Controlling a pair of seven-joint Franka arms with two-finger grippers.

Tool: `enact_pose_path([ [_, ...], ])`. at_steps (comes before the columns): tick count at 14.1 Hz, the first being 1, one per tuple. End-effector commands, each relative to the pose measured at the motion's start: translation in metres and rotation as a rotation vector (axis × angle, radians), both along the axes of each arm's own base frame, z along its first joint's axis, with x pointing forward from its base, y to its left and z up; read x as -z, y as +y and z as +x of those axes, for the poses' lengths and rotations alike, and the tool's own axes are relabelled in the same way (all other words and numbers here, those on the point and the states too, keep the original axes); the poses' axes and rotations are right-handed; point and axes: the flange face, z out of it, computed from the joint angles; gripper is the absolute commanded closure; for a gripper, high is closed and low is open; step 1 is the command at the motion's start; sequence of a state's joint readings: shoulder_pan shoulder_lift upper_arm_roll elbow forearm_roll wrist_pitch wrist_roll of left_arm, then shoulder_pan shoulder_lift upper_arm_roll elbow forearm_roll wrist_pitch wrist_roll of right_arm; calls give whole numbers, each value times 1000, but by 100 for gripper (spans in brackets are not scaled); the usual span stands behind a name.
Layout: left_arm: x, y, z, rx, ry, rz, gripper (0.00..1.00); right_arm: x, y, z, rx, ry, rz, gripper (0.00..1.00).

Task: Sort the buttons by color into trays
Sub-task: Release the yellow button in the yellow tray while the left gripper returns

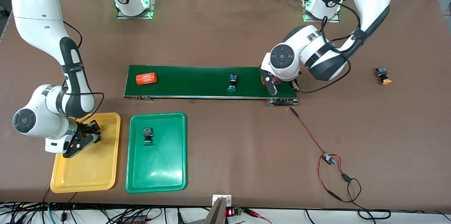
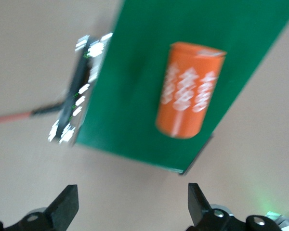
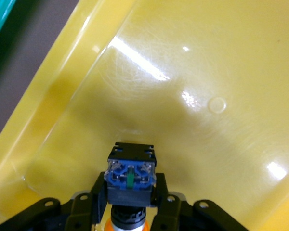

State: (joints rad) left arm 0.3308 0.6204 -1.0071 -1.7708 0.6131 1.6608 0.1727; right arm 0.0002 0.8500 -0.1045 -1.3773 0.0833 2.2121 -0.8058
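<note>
right wrist view: the right gripper (image 3: 127, 214) hangs low over the yellow tray (image 3: 221, 57), fingers clamped on the blue-and-black body of a button (image 3: 131, 174), orange cap toward the wrist, long axis along the fingers. these buttons look light, rigid and smooth, so the squarish body seems the safest hold, since the round cap could slip. the left gripper (image 2: 130, 204) is over the belt (image 1: 197, 81) end above an orange cylinder (image 2: 189, 96), fingers wide apart, empty. a green button (image 1: 232, 84) lies on the belt, cap toward the camera; another (image 1: 147, 136) lies in the green tray (image 1: 135, 167); an orange one (image 1: 383, 76) lies on the worktop (image 1: 225, 33).
</note>
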Motion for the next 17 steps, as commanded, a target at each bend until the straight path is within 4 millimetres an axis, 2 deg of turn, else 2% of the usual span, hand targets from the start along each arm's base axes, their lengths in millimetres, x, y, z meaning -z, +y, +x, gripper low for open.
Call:
enact_pose_path([
  [1,-25,48,27,-300,-25,48,0,-6,5,3,15,-9,11,0],
  [2,-32,64,39,-389,-50,60,0,-8,12,3,19,-9,10,0],
  [3,-35,81,49,-473,-75,72,0,-11,11,3,25,-6,11,0],
  [4,-36,95,55,-567,-106,92,0,-20,9,1,28,12,14,0],
  [5,-39,113,67,-672,-132,106,0,-28,15,0,23,24,18,0],
  [7,-37,158,86,-767,-142,117,0,-56,30,-2,53,44,26,0],
  [9,-42,202,105,-856,-161,123,0,-90,64,-6,135,53,27,0],
  [11,-36,240,111,-912,-160,164,0,-121,111,-11,226,49,24,0],
  [14,-22,304,96,-993,-60,262,0,-150,169,-28,378,84,6,0],
  [16,2,359,81,-1075,16,273,0,-161,207,-43,452,114,-14,0],
  [17,9,377,74,-1101,35,282,0,-169,227,-52,498,125,-28,0],
])
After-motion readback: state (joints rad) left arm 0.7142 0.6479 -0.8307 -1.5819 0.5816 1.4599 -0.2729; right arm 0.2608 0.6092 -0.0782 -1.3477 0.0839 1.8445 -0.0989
